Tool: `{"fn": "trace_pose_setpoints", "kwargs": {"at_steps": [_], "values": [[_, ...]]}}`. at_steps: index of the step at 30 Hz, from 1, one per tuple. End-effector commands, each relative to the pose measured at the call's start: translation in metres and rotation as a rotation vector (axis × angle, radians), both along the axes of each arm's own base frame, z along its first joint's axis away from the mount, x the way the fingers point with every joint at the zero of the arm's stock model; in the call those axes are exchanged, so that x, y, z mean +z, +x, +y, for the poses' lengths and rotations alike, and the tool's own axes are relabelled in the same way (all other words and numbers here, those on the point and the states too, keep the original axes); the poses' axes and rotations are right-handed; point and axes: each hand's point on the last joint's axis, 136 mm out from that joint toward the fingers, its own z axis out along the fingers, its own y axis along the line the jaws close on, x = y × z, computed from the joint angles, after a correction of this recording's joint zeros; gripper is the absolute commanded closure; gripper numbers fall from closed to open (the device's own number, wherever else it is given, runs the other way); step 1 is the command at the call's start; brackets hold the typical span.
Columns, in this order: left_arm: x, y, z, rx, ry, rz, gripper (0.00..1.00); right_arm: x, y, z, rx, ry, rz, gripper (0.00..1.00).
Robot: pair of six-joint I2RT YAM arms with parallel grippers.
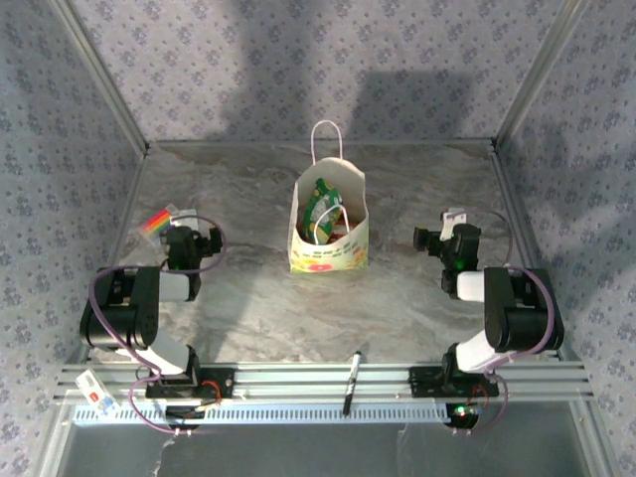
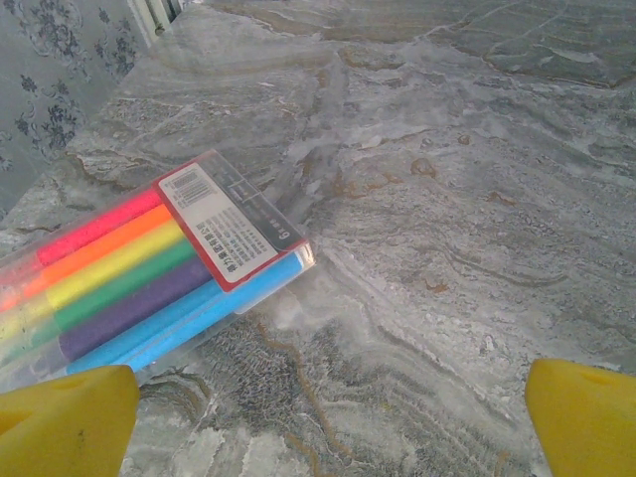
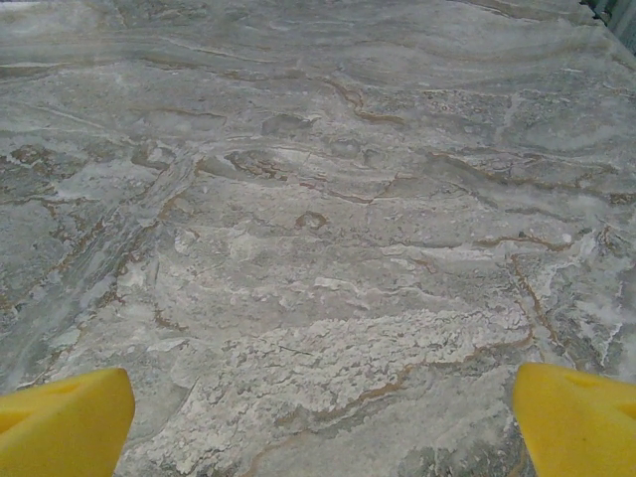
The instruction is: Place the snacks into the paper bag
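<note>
The cream paper bag [image 1: 329, 238] with a flower print stands upright at the table's middle, its white handle loop up. Snacks [image 1: 324, 213] poke out of its open top: a green packet and red-orange ones, packed together. My left gripper [image 1: 183, 237] hovers low at the left, well away from the bag. In the left wrist view it [image 2: 328, 422] is open, its yellow fingers [image 2: 65, 422] wide over the marble. At the right of the bag, my right gripper [image 1: 449, 234] is also open [image 3: 323, 422], with nothing between its yellow fingers [image 3: 576, 417].
A clear pack of rainbow-coloured markers [image 2: 139, 273] lies just ahead and left of the left gripper, by the left wall [image 1: 157, 221]. A black pen [image 1: 352, 382] rests on the front rail. A small white packet [image 1: 95, 390] sits at the front left corner.
</note>
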Motion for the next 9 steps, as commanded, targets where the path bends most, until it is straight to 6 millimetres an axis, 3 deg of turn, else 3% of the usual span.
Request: {"fn": "trace_pose_setpoints", "kwargs": {"at_steps": [1,9], "values": [[0.0136,0.0089,-0.0023,-0.011,-0.023,-0.051,0.00,0.0064,0.0058,-0.0015,-0.002,-0.019,-0.022,0.00],[0.0139,0.0090,-0.0021,-0.010,-0.024,-0.052,0.00,0.0060,0.0054,-0.0017,-0.001,-0.018,-0.021,0.00]]}}
